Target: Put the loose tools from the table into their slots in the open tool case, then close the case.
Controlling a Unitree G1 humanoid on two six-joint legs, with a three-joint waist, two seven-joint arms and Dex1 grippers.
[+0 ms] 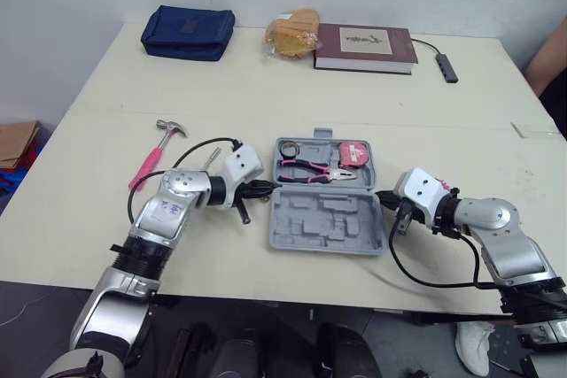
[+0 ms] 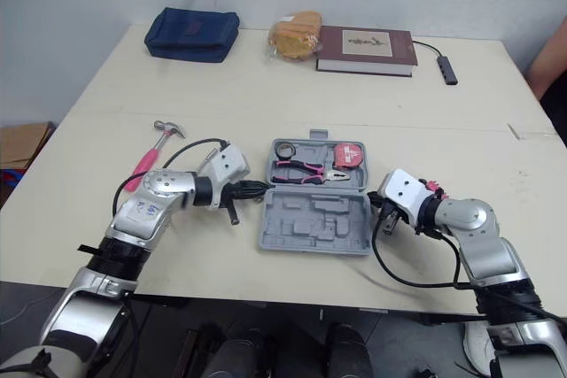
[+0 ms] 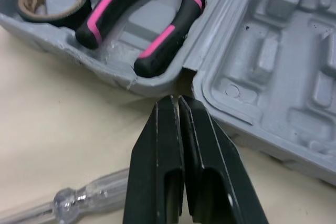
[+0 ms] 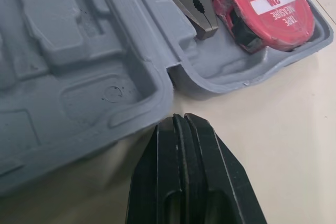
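Flanking the tool case [image 1: 328,219]: one gripper at each end of the hinge line, case lying open on the table [image 1: 266,86].
Left gripper [image 3: 177,99]: fingers pressed together, nothing between them. The tips point at the notch where the two case halves meet. Can't tell if they touch the shell.
Right gripper [image 4: 179,118]: fingers also pressed together and empty. The tips are just off the corner of the slotted half, by the hinge notch on its side.
Screwdriver [image 3: 79,200]: clear handle flat on the table, just beside the left fingers and behind the tips. Not in the case.
Hammer [image 1: 152,161]: pink handle, on the table well out past the left forearm, on the gripper's outer side. Not in the case.
Pliers [image 1: 312,168]: seated in the case half ahead of both grippers, handles toward the left gripper, nose toward the right one.
Tape roll [image 1: 288,148]: same half, beyond the plier handles from the left gripper.
Tape measure [image 4: 265,11]: same half, ahead of the right gripper, next to the plier nose.
Head views: both arms, the whole case and the hammer.
Left wrist view: screwdriver handle and plier grips up close.
Right wrist view: "2M" label on the tape measure, serrated plier nose.
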